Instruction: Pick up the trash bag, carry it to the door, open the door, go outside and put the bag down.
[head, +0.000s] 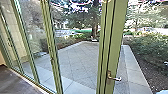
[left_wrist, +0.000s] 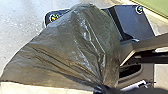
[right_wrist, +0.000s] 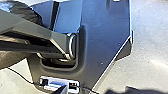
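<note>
Left gripper (left_wrist: 99, 90): closed on your trash bag's (left_wrist: 82, 45) gathered neck
Right gripper: you can't tell its state
Trash bag: at your left gripper, hiding part of the base (left_wrist: 136, 23)
Door handle (head: 113, 78): ahead of you, on green framing (head: 117, 37)
Paving (head: 75, 60): beyond the glass

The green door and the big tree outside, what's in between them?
Grey paving lies between the green door and the tree, with low plants along its far edge. The head view shows this.
</note>
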